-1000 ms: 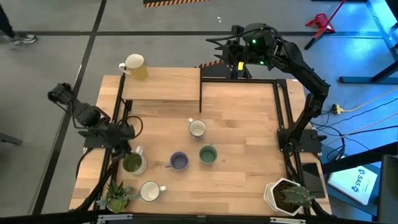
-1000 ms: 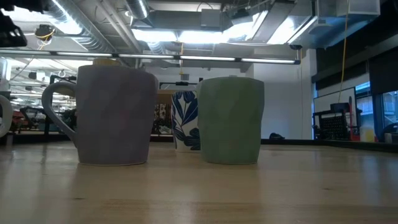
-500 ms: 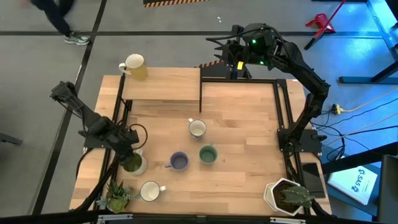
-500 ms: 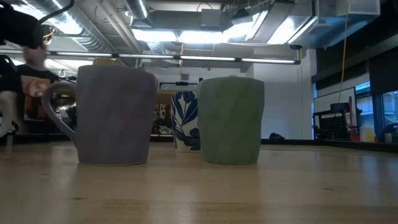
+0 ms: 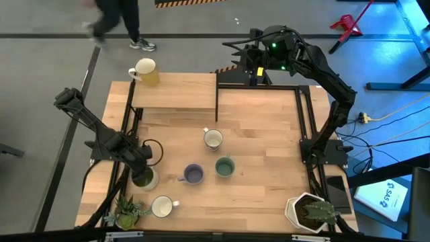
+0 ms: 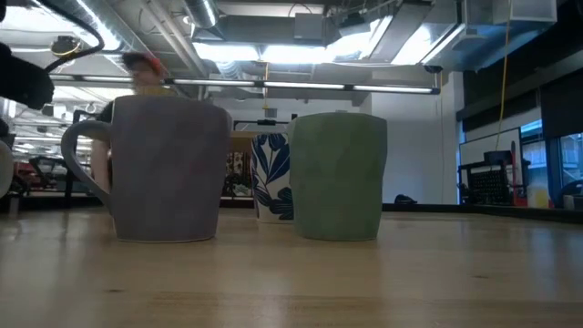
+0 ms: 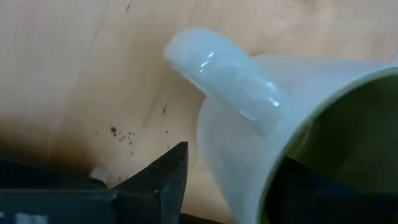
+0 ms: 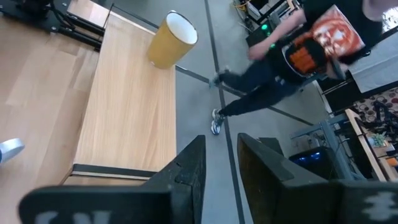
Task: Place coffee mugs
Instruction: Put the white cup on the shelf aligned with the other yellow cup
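My left gripper (image 5: 142, 163) is low over the olive green mug (image 5: 143, 179), which stands near the table's left edge. In the left wrist view the gripper (image 7: 239, 177) is open. One finger (image 7: 163, 177) stands outside the mug's pale wall (image 7: 230, 155), beside the handle (image 7: 227, 65). The other finger seems to be over the green inside. I see no touch. The yellow mug (image 5: 146, 70) stands on a raised shelf at the far left. The white, blue-patterned mug (image 5: 213, 139), purple-blue mug (image 5: 193, 175), sage green mug (image 5: 224, 167) and cream mug (image 5: 162, 206) stand on the table. My right gripper (image 5: 257, 59) waits open above the far edge.
A small green plant (image 5: 126, 212) sits at the near left corner and a white plant pot (image 5: 309, 212) at the near right. A black frame (image 5: 216, 94) edges the raised shelf. A person (image 5: 117, 17) walks on the floor beyond the far edge.
My left gripper has moved toward the table's near edge and down, from beside the olive green mug to right over it. The mugs have stayed in place. A person has walked along the floor beyond the far edge, from left toward right.
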Robot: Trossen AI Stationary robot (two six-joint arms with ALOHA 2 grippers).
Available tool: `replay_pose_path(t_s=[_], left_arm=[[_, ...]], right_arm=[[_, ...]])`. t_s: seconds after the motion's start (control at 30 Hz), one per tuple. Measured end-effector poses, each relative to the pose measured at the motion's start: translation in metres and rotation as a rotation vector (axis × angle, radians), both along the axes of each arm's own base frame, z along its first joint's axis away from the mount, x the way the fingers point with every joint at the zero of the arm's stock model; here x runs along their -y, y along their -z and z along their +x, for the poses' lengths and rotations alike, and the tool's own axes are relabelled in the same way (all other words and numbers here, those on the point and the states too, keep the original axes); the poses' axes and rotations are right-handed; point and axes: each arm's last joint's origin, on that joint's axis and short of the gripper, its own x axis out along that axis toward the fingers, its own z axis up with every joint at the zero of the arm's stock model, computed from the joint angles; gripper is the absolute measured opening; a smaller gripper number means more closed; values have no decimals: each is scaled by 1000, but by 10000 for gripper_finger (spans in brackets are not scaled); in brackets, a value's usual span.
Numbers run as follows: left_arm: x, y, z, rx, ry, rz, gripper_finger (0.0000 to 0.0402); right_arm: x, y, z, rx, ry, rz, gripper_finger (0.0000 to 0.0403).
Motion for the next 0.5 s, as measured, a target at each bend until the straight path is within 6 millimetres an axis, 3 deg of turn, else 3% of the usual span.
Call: replay_pose_path(t_s=[0.13,0.3,0.5], left_arm=[[1,0,2,-10,-71,-20,134],[-1,1,1,-29,-204,-7,27],[-3,1,4,11,-369,8,16]], right_arm=[[0,0,0,-1,0,0,86],[0,0,0,-1,-1,0,86],[0,0,0,-11,-13,-22,86]])
